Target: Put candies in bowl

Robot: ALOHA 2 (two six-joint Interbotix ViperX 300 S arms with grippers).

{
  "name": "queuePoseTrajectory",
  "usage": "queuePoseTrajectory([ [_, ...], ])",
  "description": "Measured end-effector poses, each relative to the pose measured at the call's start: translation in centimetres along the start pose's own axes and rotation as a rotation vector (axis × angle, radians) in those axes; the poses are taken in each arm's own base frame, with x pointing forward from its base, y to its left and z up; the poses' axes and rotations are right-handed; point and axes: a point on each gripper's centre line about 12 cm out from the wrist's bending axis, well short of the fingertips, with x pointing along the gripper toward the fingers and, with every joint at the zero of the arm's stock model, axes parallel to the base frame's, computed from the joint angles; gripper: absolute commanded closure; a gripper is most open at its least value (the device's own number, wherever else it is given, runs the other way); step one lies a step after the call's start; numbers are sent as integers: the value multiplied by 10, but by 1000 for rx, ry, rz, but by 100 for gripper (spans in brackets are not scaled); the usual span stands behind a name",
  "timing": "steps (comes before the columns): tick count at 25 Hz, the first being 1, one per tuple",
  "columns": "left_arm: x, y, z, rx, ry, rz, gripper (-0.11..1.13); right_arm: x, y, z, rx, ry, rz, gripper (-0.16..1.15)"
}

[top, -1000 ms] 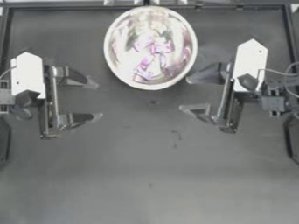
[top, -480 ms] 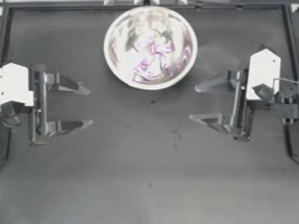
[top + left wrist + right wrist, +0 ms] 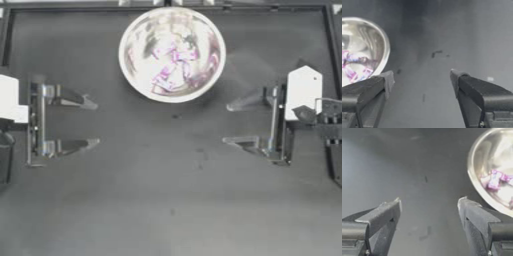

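With every pink-ended sweet that can be made out lying inside it, the bowl (image 3: 172, 54) stands at the far middle of the dark surface (image 3: 167, 200), between the two arms and farther out than either. The candies (image 3: 167, 67) sit clustered toward its near side, their magenta twists doubled by the shiny wall, so how many are there is hard to count; it appears to be the full lot, since no wrapper shows on the surface in any view. The left gripper (image 3: 93, 124) waits at the left edge, jaws spread wide and holding nothing, tips pointing toward the middle. The right gripper (image 3: 230, 125) mirrors it at the right, jaws likewise wide apart and empty. The bowl lies ahead and to the far side of both; in the left wrist view its rim shows just past one jaw, and in the right wrist view it curves beside the opposite jaw with sweets visible inside. The right gripper is somewhat the nearer to the rim. By this evidence the task looks finished, with no grasp left to line up.
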Motion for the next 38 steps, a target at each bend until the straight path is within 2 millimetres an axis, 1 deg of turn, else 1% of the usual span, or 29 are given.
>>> queuePoseTrajectory([
  [11, -8, -2, -4, 1, -28, -9, 4, -13, -1, -11, 2, -20, 21, 1],
  [17, -9, -2, -7, 1, -36, -15, 4, -14, 0, -16, 1, -19, 34, 1],
  [21, -9, -3, -10, 1, -33, -17, 4, -16, -4, -20, 9, -17, 23, 1],
  [27, -13, -3, -12, -1, -42, -17, 4, -29, -10, -23, 28, -62, 22, 1],
  [31, -17, -3, -16, -1, -45, -17, 4, -37, -13, -24, 39, -100, 31, 1],
  [34, -21, -4, -18, -2, -70, -23, 4, -38, -13, -23, 43, -117, 44, 1],
  [38, -25, -4, -17, -2, -93, -27, 4, -35, -15, -27, 46, -105, 44, 1],
])
